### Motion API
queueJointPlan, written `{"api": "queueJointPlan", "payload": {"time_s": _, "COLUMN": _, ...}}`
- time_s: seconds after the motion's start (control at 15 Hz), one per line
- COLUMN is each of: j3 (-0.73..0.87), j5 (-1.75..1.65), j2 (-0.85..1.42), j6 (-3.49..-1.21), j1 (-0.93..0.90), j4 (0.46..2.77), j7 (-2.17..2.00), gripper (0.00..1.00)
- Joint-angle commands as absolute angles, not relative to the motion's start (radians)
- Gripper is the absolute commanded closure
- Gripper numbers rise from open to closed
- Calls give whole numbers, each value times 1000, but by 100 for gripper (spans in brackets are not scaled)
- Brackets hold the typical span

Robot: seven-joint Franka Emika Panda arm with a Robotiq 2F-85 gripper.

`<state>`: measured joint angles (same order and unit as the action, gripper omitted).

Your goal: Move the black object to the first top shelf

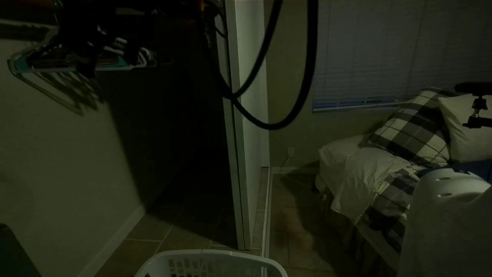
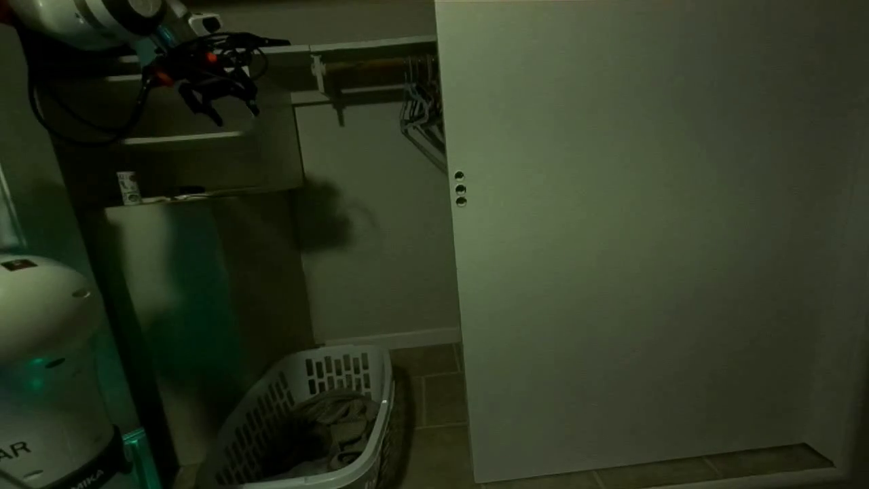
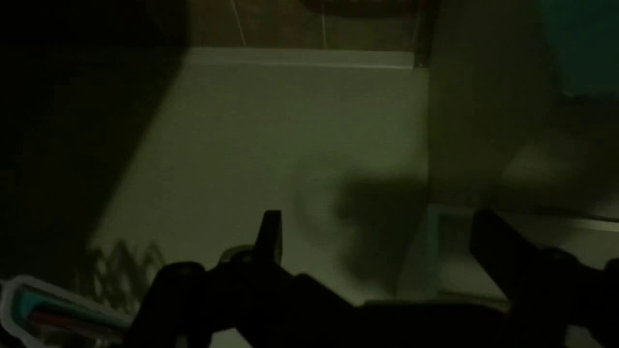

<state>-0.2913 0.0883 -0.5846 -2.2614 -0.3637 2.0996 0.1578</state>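
Several hangers point(image 2: 421, 115) hang from a rod point(image 2: 370, 67), crowded beside the edge of a pale sliding door point(image 2: 638, 238), which occupies the right part of an exterior view. On a low ledge point(image 2: 251, 191), a can point(image 2: 128, 188) stands upright; near it lies a dark, low form, the likely black object point(image 2: 188, 191), beneath a white-edged shelf point(image 2: 183, 138). The gripper point(image 2: 235, 117) hangs higher, apart from the black object, its jaws spread; the wrist view shows closet wall point(image 3: 271, 125) beyond the gap. A black cable point(image 1: 273, 126) loops down across the door's edge. Partly hidden or cropped: a laundry basket point(image 2: 387, 407) holding cloth point(image 2: 339, 414), cut by the lower border in both exterior views; the robot's arm point(image 2: 81, 24), cut at the upper left; and the bed point(image 1: 353, 173), overlapped by a white robot section point(image 1: 442, 231). The outline of the black object merges with shadow, and the gripper's depth relative to the shelf cannot be told. Tiled floor point(image 1: 296, 219) meets a pale baseboard point(image 2: 400, 338); a plaid pillow point(image 1: 407, 130) rests on the bed near lowered blinds point(image 1: 384, 54). Lighting is dim throughout, with deep shadow across part of the closet wall.
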Motion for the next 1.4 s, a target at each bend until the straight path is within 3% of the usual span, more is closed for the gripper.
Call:
{"api": "queueJointPlan", "payload": {"time_s": 0.0, "j3": -326, "j5": 85, "j2": -437, "j6": -2261, "j1": -424, "j4": 1894, "j7": 231, "gripper": 0}}
{"api": "queueJointPlan", "payload": {"time_s": 0.27, "j3": -401, "j5": 44, "j2": -322, "j6": -2227, "j1": -437, "j4": 1696, "j7": 253, "gripper": 0}}
{"api": "queueJointPlan", "payload": {"time_s": 0.33, "j3": -376, "j5": 78, "j2": -405, "j6": -2261, "j1": -438, "j4": 1816, "j7": 232, "gripper": 0}}
{"api": "queueJointPlan", "payload": {"time_s": 0.87, "j3": -399, "j5": 67, "j2": -339, "j6": -2250, "j1": -437, "j4": 1728, "j7": 245, "gripper": 0}}
{"api": "queueJointPlan", "payload": {"time_s": 1.33, "j3": -441, "j5": 81, "j2": -193, "j6": -2344, "j1": -456, "j4": 1503, "j7": 262, "gripper": 0}}
